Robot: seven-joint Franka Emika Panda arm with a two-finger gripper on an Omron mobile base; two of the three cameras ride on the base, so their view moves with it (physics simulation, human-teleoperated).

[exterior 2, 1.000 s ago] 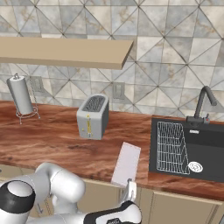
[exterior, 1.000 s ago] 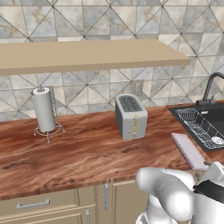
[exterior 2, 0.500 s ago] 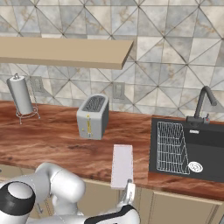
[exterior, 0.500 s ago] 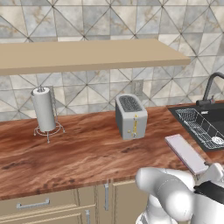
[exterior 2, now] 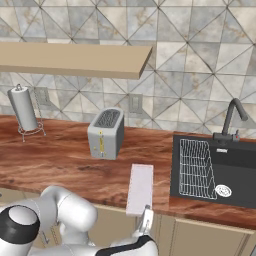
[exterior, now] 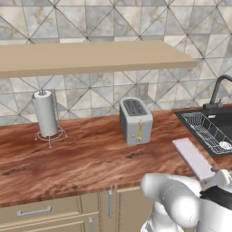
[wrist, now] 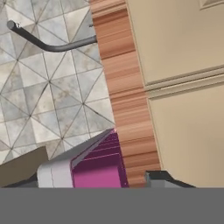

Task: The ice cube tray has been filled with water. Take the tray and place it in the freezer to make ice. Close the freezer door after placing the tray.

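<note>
The ice cube tray (exterior: 192,157) (exterior 2: 140,188) lies lengthwise on the wooden counter (exterior: 81,158), its near end at the front edge just left of the sink. My gripper (exterior 2: 146,221) (exterior: 217,177) sits low in front of the counter at that end. In the hand view the tray's pale top and magenta end (wrist: 98,168) lie between my fingers. A strip of wood shows between the tray and the one dark fingertip (wrist: 158,176) in view, so the jaws stand partly open around it. The freezer and its door are out of view.
A silver toaster (exterior: 136,120) (exterior 2: 106,134) stands mid-counter and a paper towel holder (exterior: 46,115) at the left. The black sink with its wire rack (exterior 2: 197,170) and faucet (exterior 2: 232,117) lies right of the tray. A wooden shelf (exterior: 90,56) hangs above, with cabinet fronts (wrist: 183,87) below the counter.
The fingers have narrowed around the tray's near end. The tray has shifted slightly at the counter's edge. The base views have not moved.
</note>
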